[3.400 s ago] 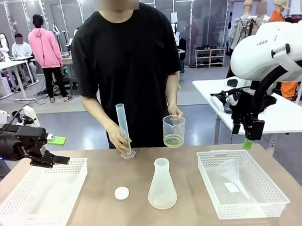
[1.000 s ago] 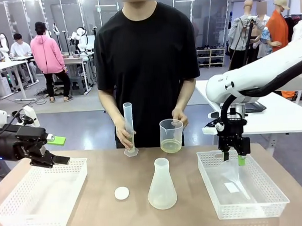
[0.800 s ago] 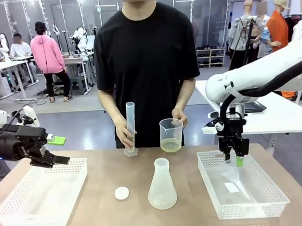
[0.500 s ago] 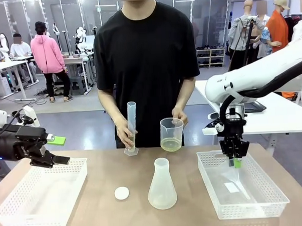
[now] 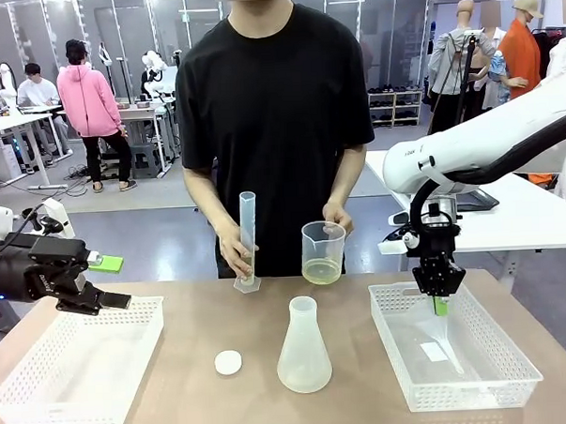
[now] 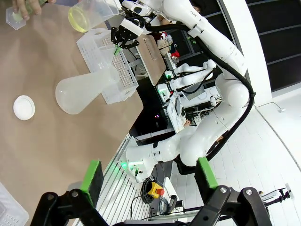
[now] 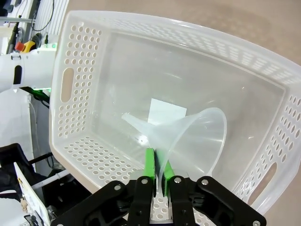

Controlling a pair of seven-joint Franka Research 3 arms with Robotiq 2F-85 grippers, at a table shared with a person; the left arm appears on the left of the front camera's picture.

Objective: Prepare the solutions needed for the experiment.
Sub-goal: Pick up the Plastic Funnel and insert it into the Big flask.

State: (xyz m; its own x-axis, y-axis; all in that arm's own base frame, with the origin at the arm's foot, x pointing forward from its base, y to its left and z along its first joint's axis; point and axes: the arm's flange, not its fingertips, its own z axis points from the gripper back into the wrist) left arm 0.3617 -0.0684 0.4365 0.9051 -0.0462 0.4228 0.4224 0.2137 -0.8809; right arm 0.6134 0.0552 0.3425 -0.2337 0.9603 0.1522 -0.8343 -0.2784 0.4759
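So the solutions [image 5: 323, 269], really just a shallow bit of pale yellow liquid, are sat in the bottom of a clear beaker [image 5: 324, 236] that's held above the table's far edge by the person's hand [image 5: 338, 215], beside a graduated cylinder [image 5: 247, 228] gripped in the other hand [image 5: 231, 257]. The right gripper [image 7: 157, 165] is pinched tight on the rim of a clear funnel [image 7: 200, 136] inside the white basket [image 7: 66, 52]. The left gripper [image 6: 149, 173] is spread wide with nothing held. A conical flask [image 5: 303, 352] is stood mid-table.
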